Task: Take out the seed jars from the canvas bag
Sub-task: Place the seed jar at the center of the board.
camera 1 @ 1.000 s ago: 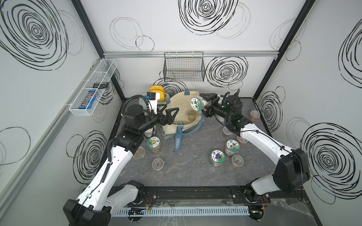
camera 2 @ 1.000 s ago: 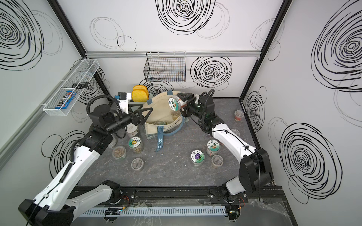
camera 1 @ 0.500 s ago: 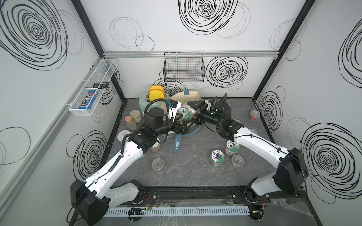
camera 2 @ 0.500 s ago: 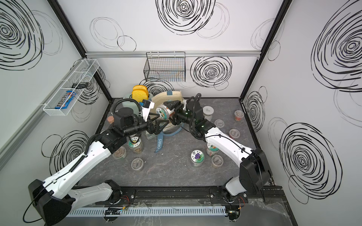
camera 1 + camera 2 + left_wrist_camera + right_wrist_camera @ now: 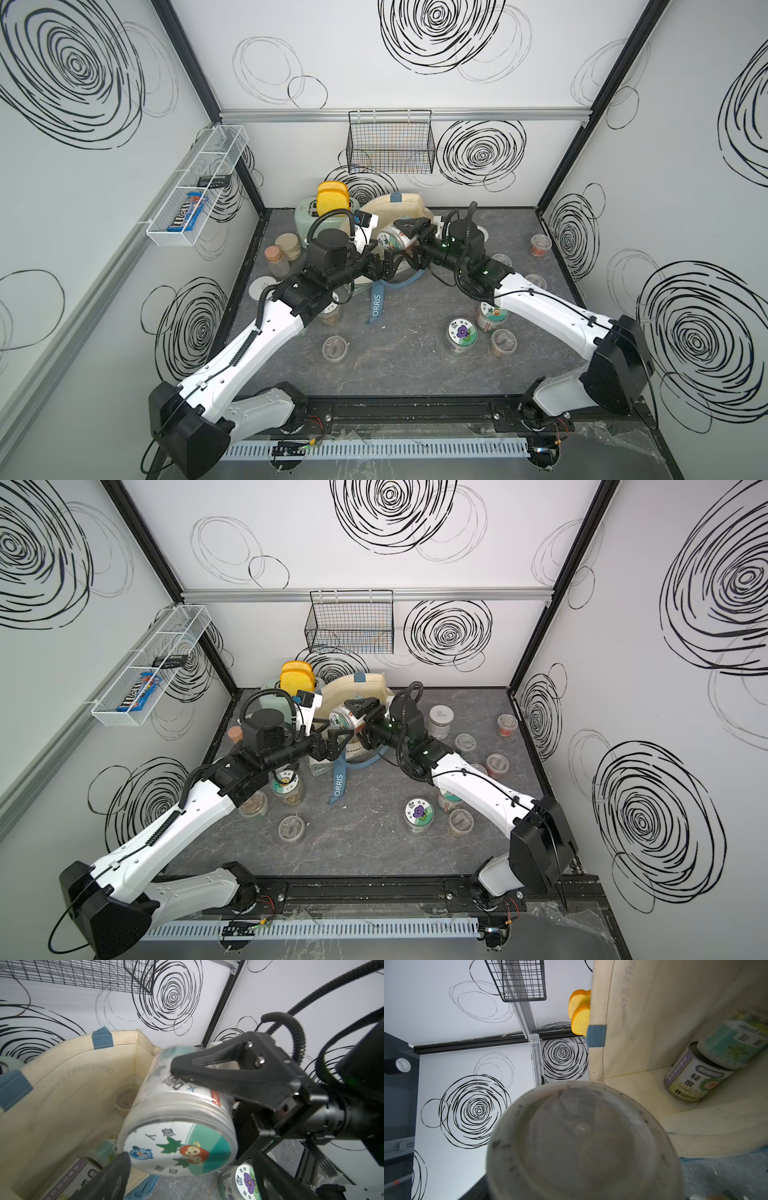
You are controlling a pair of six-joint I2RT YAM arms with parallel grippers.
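Right gripper [image 5: 405, 241] clasps a sticker-lidded seed jar [image 5: 386, 240] at the canvas bag [image 5: 401, 203] mouth — twelve o'clock on the table [image 5: 415, 357]. Left gripper [image 5: 388, 262], at the jar's six o'clock, gapes empty.

Enclosure: three white panels, back wall [image 5: 374, 75], left wall [image 5: 83, 208], right wall [image 5: 685, 208], all marked w/ black scribbled spirals. Black frame posts [image 5: 197, 75] at both rear corners. Alu. rail [image 5: 498, 114] runs horiz. across back wall; black wire basket [image 5: 390, 145] hangs from it, approx. centre. White wire shelf [image 5: 168, 240] fixed to left wall. Floor [image 5: 407, 365]: dark grey, stone-look, pale veining. Front edge: black base rail [image 5: 399, 413], white slotted cable duct [image 5: 374, 449] just in front of it. Light even and diffuse; shadows soft. In right wrist view, round white fitting [image 5: 403, 1065] on dark surround, poss. a lamp; cannot confirm.
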